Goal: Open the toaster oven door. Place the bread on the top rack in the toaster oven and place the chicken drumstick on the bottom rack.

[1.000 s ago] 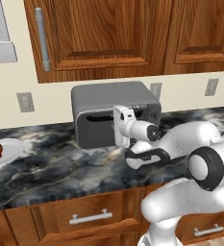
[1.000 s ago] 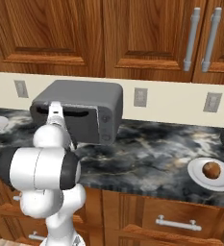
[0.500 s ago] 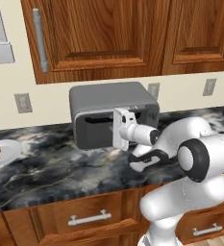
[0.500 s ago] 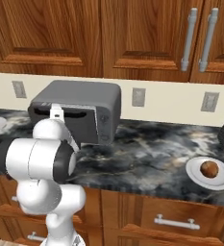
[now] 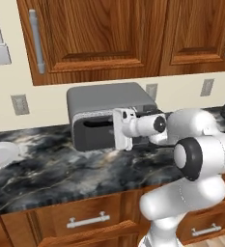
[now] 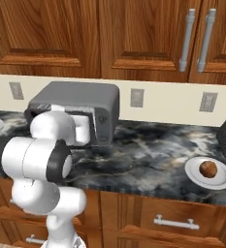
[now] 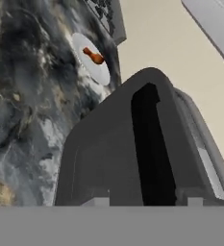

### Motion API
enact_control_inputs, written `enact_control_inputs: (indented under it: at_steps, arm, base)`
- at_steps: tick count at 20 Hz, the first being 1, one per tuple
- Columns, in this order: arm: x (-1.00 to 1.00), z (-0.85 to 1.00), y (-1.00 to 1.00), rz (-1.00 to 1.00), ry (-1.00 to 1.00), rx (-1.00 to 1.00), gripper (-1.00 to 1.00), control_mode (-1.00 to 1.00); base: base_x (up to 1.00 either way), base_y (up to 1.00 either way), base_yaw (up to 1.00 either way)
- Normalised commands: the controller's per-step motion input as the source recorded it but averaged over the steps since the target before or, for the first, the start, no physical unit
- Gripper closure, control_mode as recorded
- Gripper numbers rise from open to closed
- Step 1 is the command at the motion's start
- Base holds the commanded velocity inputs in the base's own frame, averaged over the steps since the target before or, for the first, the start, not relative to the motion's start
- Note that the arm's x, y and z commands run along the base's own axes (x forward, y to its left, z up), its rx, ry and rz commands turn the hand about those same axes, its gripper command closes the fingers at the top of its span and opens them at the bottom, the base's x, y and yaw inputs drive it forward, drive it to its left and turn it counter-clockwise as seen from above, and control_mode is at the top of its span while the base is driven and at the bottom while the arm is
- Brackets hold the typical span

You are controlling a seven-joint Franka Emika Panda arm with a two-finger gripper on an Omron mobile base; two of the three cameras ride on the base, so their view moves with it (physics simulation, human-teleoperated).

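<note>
Oven door [image 5: 95, 129] seen shut; claw [image 5: 119, 129] held at its handle, grip state not discernible; drumstick [image 7: 93, 56] left on plate [image 7: 101, 72] at eleven o'clock; bread unplaced

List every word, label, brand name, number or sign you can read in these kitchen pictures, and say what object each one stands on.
None: no readable text appears in any view.
The toaster oven has a control panel on its front, but no marks there can be made out.
The toaster oven door and its black handle are plain.
The wall outlets, the cabinet doors and the white plate carry no lettering.
</note>
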Motion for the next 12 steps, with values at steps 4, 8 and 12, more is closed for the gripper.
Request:
enact_control_inputs:
  at_steps: [4,8,12]
  arm:
    - [-0.24,-0.24,0.9,-0.08,1.0,-0.78,1.0,-1.0]
    - [-0.28,-0.26,0.93,-0.07,1.0,-0.75,1.0,-1.0]
    - [-0.41,-0.29,0.99,-0.05,1.0,-0.67,1.0,-1.0]
  base:
    - [0.0,0.0,0.0]
    - [0.0,0.0,0.0]
    - [0.0,0.0,0.0]
